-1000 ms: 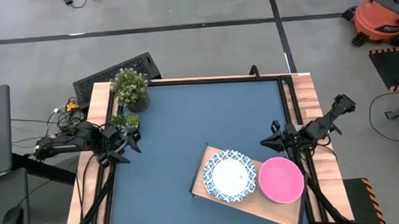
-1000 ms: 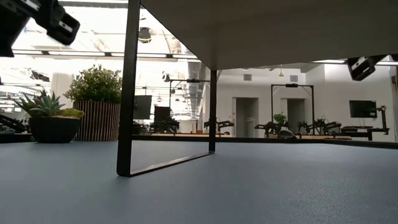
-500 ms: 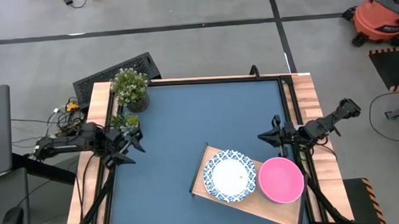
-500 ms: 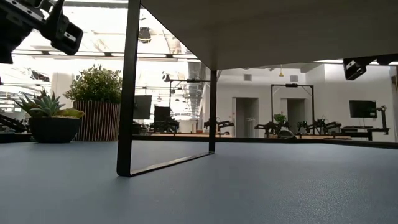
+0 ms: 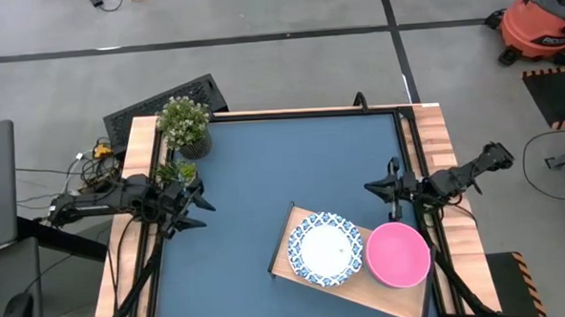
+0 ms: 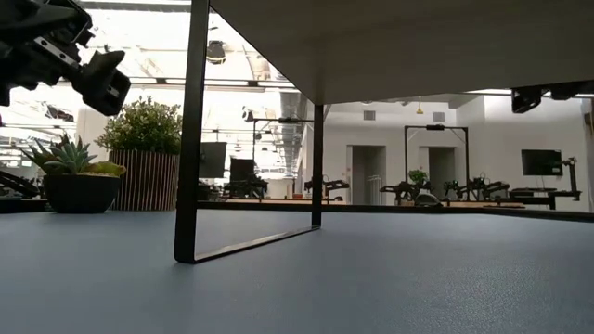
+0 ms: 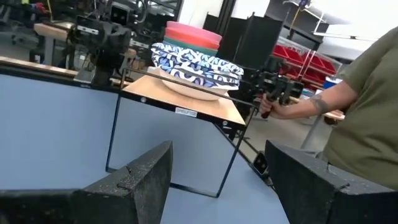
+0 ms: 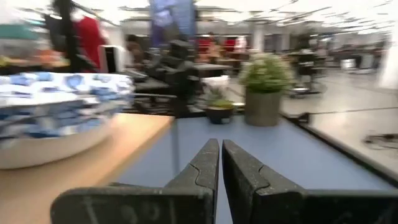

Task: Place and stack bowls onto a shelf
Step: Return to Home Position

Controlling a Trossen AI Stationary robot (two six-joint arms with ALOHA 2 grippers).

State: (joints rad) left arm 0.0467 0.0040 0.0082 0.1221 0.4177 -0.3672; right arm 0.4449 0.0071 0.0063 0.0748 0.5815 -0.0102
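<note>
Pale wood forms the shelf point(image 5: 282, 258), which stands at about 5 o'clock on the dark blue tabletop point(image 5: 264, 169), raised on a thin black leg frame point(image 6: 190, 139). Seen from above, a white patterned bowl point(image 5: 323, 247) with a blue rim fills the shelf's 9 o'clock half. A pink bowl point(image 5: 397, 254) sits at its 3 o'clock end, the two rims just beside each other. The left wrist camera shows patterned rims nested one in another, and behind them a teal-green bowl point(image 7: 189, 42) under the pink one.

The right gripper point(image 5: 370, 186) hangs at about 12 o'clock from the pink bowl, near the table's 3 o'clock edge, pointing towards 9 o'clock. Its fingers are pressed together with nothing between them. The left gripper point(image 5: 202, 207) is well apart from the shelf, at the table's 9 o'clock edge, pointing towards 3 o'clock, its fingers partly open and empty. In the low view both are up off the tabletop.

A leafy potted plant point(image 5: 184, 125) stands at the table's 10 o'clock corner, with a small succulent point(image 5: 176, 170) at its 6 o'clock, just beside the left gripper. Beyond the table, the left wrist camera catches a person point(image 7: 367, 106) in an olive shirt, one hand point(image 7: 277, 106) closed around something dark.
</note>
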